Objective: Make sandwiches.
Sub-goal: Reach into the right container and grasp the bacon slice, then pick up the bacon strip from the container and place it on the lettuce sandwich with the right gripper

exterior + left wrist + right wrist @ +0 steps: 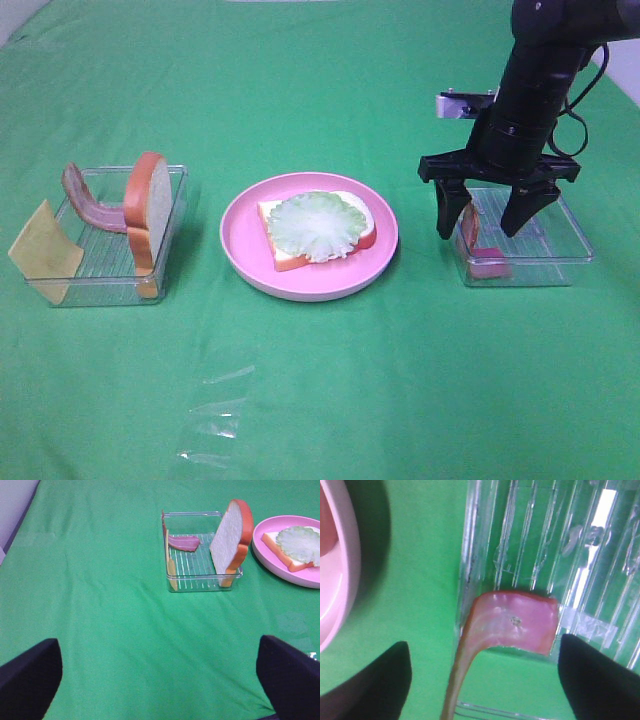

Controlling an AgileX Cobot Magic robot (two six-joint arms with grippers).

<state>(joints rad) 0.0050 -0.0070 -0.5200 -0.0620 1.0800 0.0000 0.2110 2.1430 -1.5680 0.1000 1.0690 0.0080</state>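
Green cloth point(320, 400); right tool point(478, 233) spread astride bacon strip point(515, 622), ungripped; left tool point(160, 675) wide, empty

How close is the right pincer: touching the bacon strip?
Apart. The right wrist view shows the right pincer straddling the bacon strip, with cloth and tray visible between them on both sides.

Desk cover: green cloth point(320, 400), matt, faintly creased. Clear rectangular plastic tray point(530, 540): glossy, ribbed floor, glare streaks. Round pink plate point(240, 250): smooth, soft sheen. Reddish-pink bacon strip point(515, 622): rubbery, shiny. Upright white bread slice point(227, 535): matt, fine-grained face.
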